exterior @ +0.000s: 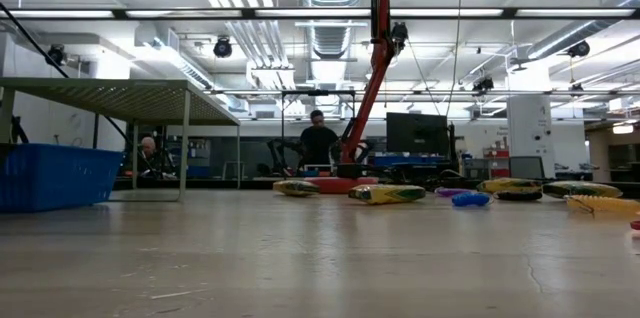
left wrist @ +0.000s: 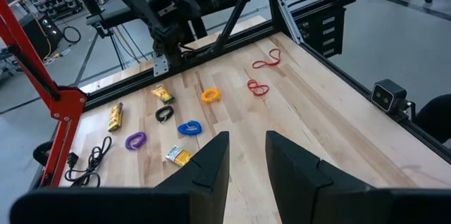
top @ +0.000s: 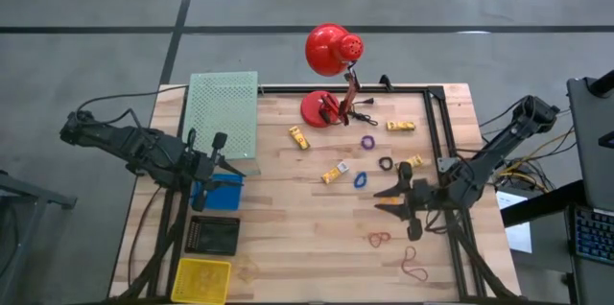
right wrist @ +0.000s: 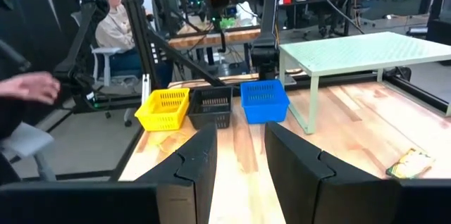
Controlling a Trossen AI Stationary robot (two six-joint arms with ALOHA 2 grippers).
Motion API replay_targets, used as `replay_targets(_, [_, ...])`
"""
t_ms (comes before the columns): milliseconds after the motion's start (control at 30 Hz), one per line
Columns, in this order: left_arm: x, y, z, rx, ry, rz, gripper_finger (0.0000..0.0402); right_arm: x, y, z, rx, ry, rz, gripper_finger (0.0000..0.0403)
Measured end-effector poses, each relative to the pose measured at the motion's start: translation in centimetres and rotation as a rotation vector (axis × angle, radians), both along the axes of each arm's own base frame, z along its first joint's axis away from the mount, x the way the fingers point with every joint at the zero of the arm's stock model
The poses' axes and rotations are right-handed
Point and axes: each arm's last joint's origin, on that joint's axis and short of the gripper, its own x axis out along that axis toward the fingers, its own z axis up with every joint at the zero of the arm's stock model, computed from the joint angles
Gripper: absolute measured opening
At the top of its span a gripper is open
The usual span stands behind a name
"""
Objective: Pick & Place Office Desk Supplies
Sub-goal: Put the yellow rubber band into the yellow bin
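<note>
The office desk supplies lie loose on the wooden table point(top: 288, 219): yellow pieces point(top: 299, 137) point(top: 401, 126) point(top: 335, 172), a purple ring point(top: 367, 141), a black ring point(top: 386, 163), a blue ring point(top: 361, 179), an orange ring point(left wrist: 210, 95) and red rubber bands point(top: 380, 239) point(top: 414, 267). My right gripper point(top: 384, 200) hangs open above the table, just near of the blue ring and far of the bands, holding nothing. My left gripper point(top: 233, 162) is open and empty over the blue basket point(top: 219, 193), beside the shelf's near edge. Both wrist views show a clear gap between the fingers point(left wrist: 211, 164) point(right wrist: 194, 160).
A red desk lamp point(top: 326, 75) stands at the far middle with its cord point(top: 363, 113) on the table. A pale green mesh shelf point(top: 223, 113) stands far left. Black point(top: 215, 235) and yellow point(top: 203, 279) baskets sit at near left. People sit beyond the table point(right wrist: 116, 20).
</note>
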Motion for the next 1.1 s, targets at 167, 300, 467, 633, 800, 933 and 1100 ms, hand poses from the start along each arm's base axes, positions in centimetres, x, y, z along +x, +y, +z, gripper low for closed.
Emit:
replay_targets(167, [0.0, 0.0, 0.0, 0.000, 0.000, 0.000, 0.0097, 0.2, 0.2, -0.4, -0.014, 0.015, 0.000, 0.0116])
replay_targets(300, [0.0, 0.0, 0.0, 0.000, 0.000, 0.000, 0.0097, 0.4, 0.3, -0.7, -0.024, 0.027, 0.000, 0.0116])
replay_targets(467, [0.0, -0.1, 0.1, -0.240, 0.047, 0.058, 0.0097, 0.5, 0.4, -0.9, -0.031, 0.035, -0.001, 0.0116])
replay_targets(633, [0.0, -0.9, -0.2, -0.296, 0.095, 0.014, 0.0097, 0.5, 0.5, -0.9, -0.033, 0.037, -0.001, 0.0116])
replay_targets(800, [0.8, -3.2, -0.8, -0.245, 0.153, -0.030, 0.0096, 0.5, 0.5, -0.9, -0.033, 0.037, -0.001, 0.0116])
replay_targets(933, [1.6, -5.3, -0.6, -0.203, 0.178, 0.025, 0.0096, 0.5, 0.5, -0.9, -0.033, 0.037, -0.001, 0.0116])
replay_targets(1100, [2.6, -8.8, -2.0, -0.175, 0.259, 0.046, 0.0097, 0.5, 0.5, -0.9, -0.033, 0.037, -0.001, 0.0116])
